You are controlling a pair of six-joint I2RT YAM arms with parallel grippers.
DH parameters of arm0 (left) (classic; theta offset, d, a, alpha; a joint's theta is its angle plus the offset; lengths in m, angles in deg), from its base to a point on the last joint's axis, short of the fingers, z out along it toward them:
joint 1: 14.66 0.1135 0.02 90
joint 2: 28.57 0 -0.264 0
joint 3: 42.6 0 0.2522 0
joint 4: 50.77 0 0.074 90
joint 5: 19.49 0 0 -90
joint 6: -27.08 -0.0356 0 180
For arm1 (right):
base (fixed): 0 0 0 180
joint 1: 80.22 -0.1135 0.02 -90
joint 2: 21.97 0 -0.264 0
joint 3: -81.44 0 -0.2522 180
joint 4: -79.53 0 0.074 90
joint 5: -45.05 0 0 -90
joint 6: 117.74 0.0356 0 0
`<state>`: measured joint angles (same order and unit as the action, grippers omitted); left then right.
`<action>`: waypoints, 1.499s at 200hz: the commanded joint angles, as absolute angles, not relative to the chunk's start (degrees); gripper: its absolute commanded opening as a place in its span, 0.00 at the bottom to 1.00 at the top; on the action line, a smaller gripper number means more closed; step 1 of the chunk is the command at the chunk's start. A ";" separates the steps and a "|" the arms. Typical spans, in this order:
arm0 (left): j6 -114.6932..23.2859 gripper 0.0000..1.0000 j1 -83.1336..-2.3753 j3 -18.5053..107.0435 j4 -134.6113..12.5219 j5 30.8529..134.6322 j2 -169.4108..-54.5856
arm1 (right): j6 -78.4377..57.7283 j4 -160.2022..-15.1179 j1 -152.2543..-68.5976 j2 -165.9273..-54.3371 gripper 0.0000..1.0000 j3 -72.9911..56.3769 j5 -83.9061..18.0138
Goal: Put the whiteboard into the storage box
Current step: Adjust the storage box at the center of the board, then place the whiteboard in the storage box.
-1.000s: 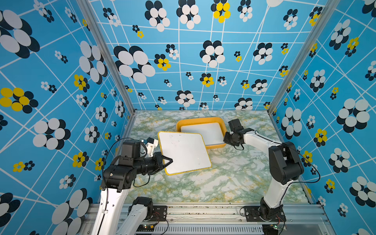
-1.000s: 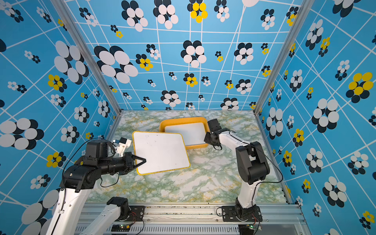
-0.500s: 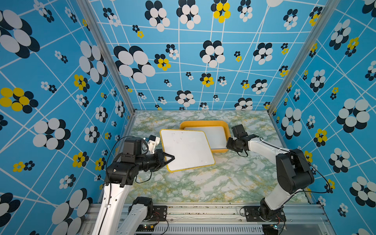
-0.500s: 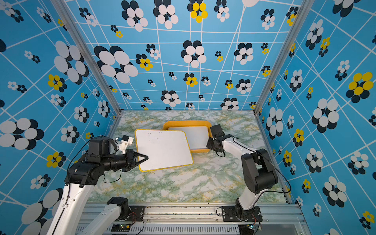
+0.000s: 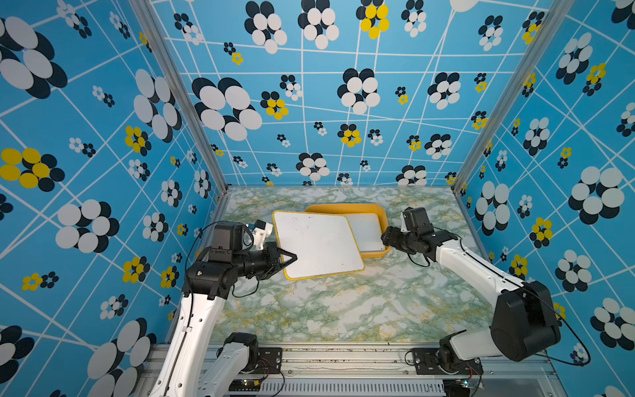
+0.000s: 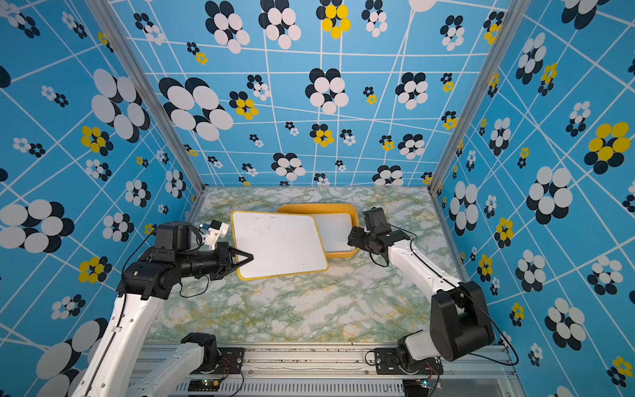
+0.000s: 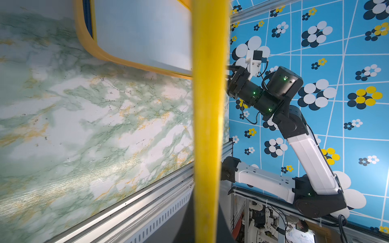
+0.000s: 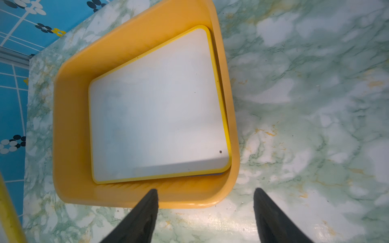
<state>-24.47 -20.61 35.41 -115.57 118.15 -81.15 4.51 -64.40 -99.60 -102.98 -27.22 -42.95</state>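
The left gripper (image 5: 291, 257) is clenched on the left edge of a yellow-framed whiteboard (image 5: 318, 245), held above the marble worktop (image 5: 343, 302) and overlapping the left part of the storage box (image 5: 343, 207). The box sits near the worktop's back edge. A second whiteboard (image 8: 157, 109) lies flat inside. The right gripper (image 8: 205, 190) is released and empty, just beside the box's right wall.

Both top views look down from high above the table's (image 5: 343, 309) 6 o'clock edge toward 12 o'clock, sharing nearly the whole scene; the left wrist view peers close along the whiteboard's (image 7: 210, 105) edge at the right arm (image 7: 305, 147), the right wrist view closely down on the storage box (image 8: 71, 126).
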 commanded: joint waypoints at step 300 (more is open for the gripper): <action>-29.83 0.00 -34.82 62.19 -107.79 105.95 -120.35 | -8.12 -47.86 -99.69 -76.75 0.95 -36.80 -50.43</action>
